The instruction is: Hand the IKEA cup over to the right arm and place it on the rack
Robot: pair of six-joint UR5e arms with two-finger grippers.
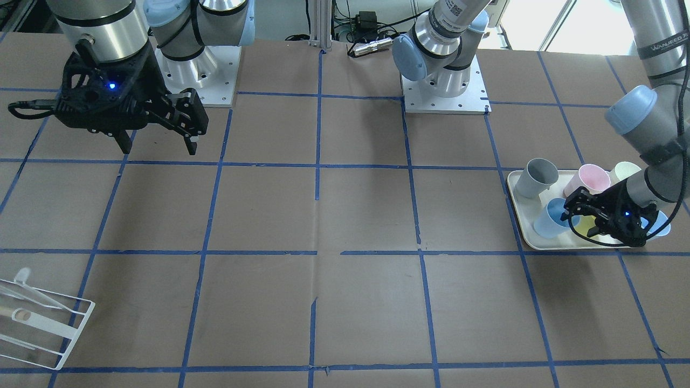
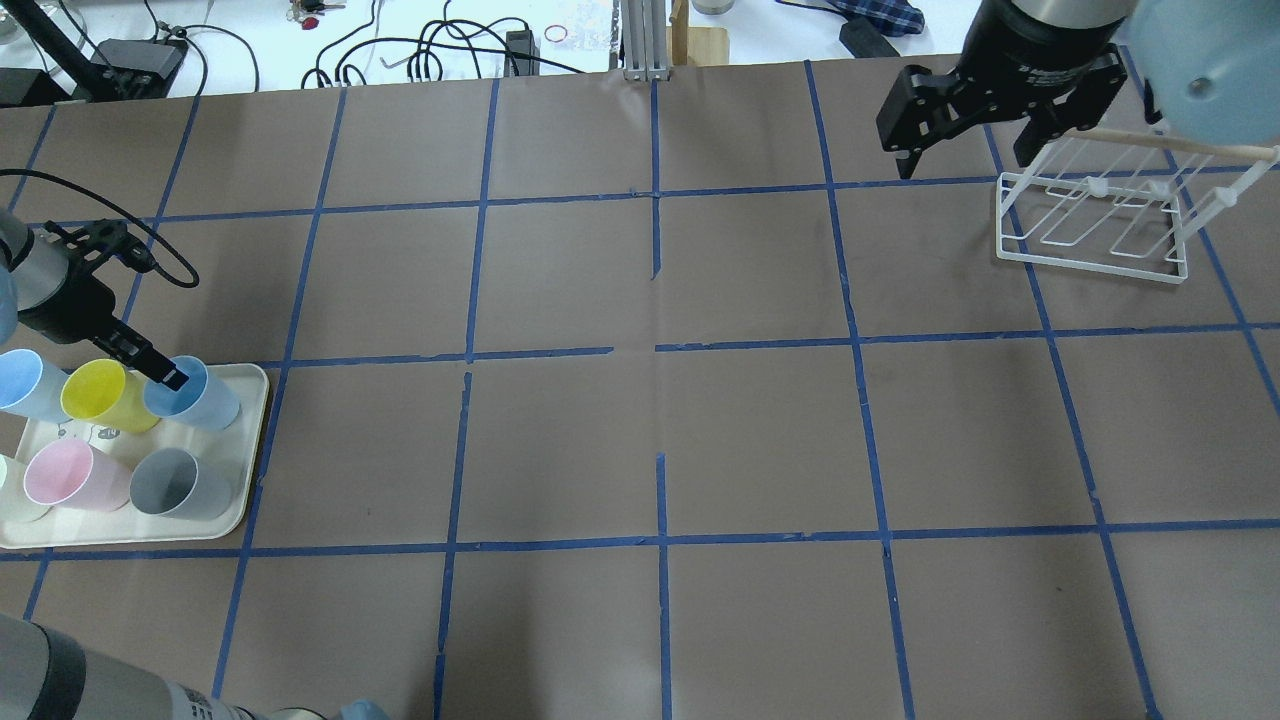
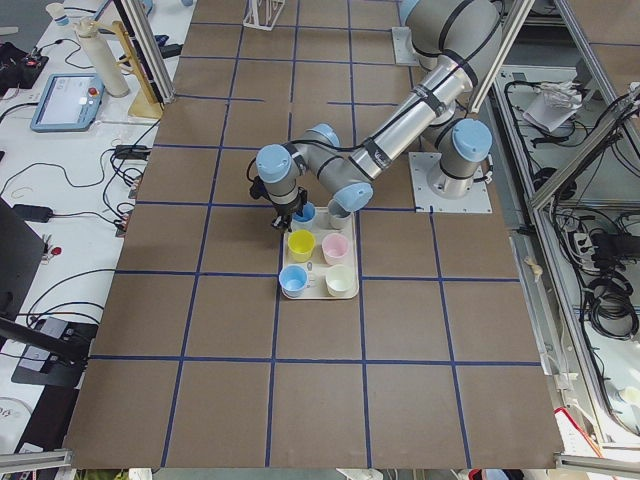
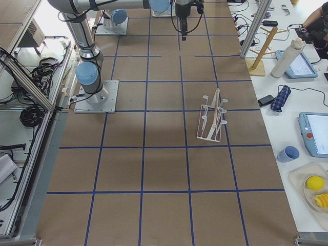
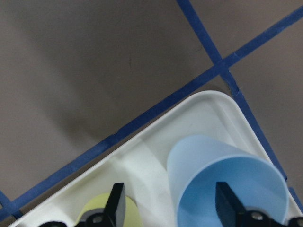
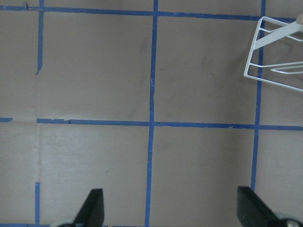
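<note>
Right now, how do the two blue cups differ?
The corner blue cup has the left end effector astride its rim; the other blue cup is untouched. The corner cup is nearest the middle of the table, the other beyond the yellow cup. Both are pale blue, on the tray.

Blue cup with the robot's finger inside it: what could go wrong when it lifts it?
The left gripper straddles the wall of the IKEA cup, with its outer finger close to the yellow cup, so closing might bump that neighbour. Pinching just one wall, the cup could tilt or slip on the way to the right gripper.
</note>
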